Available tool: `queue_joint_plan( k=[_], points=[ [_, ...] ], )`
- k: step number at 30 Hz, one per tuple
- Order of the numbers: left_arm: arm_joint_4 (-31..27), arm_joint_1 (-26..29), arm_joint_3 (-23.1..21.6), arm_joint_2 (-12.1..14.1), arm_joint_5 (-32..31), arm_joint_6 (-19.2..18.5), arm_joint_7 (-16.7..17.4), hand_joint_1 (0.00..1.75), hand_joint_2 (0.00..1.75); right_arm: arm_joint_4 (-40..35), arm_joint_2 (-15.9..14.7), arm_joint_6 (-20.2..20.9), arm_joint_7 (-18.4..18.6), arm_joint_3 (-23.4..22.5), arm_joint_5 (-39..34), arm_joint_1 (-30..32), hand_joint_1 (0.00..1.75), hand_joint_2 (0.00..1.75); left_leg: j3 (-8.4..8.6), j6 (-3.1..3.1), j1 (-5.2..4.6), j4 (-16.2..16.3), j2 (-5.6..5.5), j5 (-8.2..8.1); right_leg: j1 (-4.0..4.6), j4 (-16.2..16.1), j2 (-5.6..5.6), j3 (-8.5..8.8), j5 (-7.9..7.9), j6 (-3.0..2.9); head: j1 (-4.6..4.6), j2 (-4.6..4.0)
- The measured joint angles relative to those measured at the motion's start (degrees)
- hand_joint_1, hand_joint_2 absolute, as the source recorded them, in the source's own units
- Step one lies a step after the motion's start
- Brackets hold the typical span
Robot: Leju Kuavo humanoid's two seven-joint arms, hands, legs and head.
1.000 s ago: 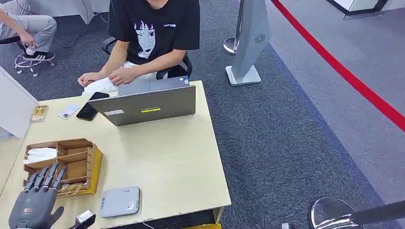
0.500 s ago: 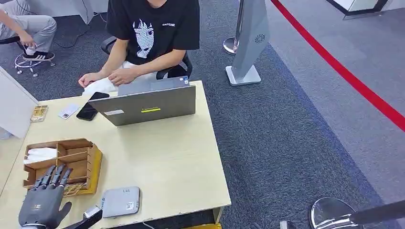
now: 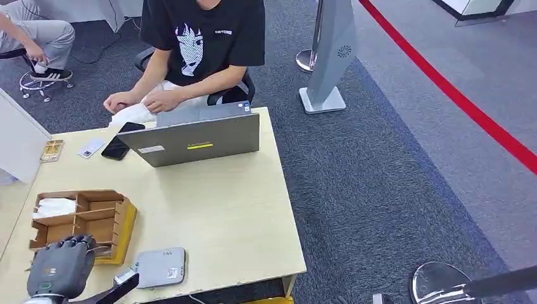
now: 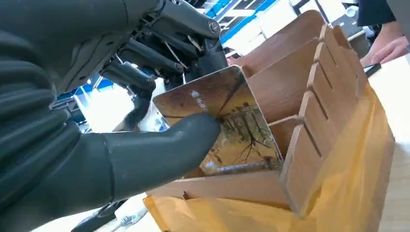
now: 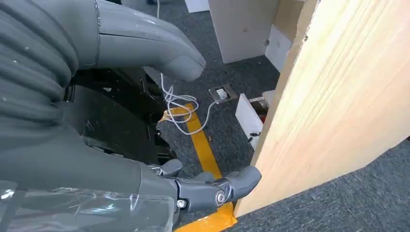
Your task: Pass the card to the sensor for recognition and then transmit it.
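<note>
Left hand (image 4: 145,121) pinches card (image 4: 220,125) between thumb and fingers inside wooden organizer (image 3: 95,215); lift straight up, clearing dividers, toward sensor (image 3: 158,267).

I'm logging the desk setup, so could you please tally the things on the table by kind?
Laptop: 1
Black phone: 1
Grey card sensor: 1
Wooden organiser box: 1
Loose cards near the table's far edge: 2
Total: 6

Pale wood table (image 3: 240,209): laptop (image 3: 197,138), black phone (image 3: 117,147), wooden organizer (image 3: 88,218), grey sensor (image 3: 159,267).
</note>
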Motion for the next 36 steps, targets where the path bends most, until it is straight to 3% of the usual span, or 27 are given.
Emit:
queue_joint_plan(
  k=[8,16,22,27,36],
  points=[
    [-4.57,-3.22,0.70,-1.07,0.59,1.46,-0.15,1.75,1.75,-0.50,0.00,-1.62,0.48,0.39,-0.96,0.62,0.00,1.75,-0.05,0.03,0.00,0.01,-0.08,0.11,0.00,0.00,-0.13,-0.10,0.02,0.02,0.00,0.00],
    [-8.79,-16.91,0.85,1.03,3.06,-5.60,-0.17,1.75,1.75,-0.52,0.00,-0.63,0.66,0.85,0.35,0.76,0.00,1.75,-0.16,-0.11,0.05,0.01,-0.13,0.37,0.05,0.01,-0.15,-0.15,0.29,-0.10,0.00,0.00],
    [-5.71,-26.31,-0.70,4.79,0.88,-10.99,2.53,1.75,1.75,0.35,0.00,1.68,1.44,0.44,2.69,-0.62,0.00,1.75,-0.19,-0.12,0.07,0.01,-0.05,0.46,0.07,0.01,-0.07,-0.20,0.42,-0.10,0.02,0.00],
    [-2.23,-29.12,-1.12,5.77,-0.57,-11.93,4.29,1.75,1.75,2.84,0.00,3.63,0.96,-1.12,5.49,-2.33,0.00,1.75,-0.22,-0.10,0.06,0.01,-0.02,0.50,0.07,0.01,0.00,-0.25,0.47,-0.09,0.04,0.00],
    [0.94,-31.26,-2.14,7.43,-2.38,-12.66,4.76,1.75,1.75,3.04,0.00,3.78,2.45,-1.49,3.72,-2.76,0.00,1.75,-0.25,-0.11,0.07,0.01,0.05,0.51,0.07,0.02,0.07,-0.32,0.49,-0.13,0.02,0.00]
  ],
)
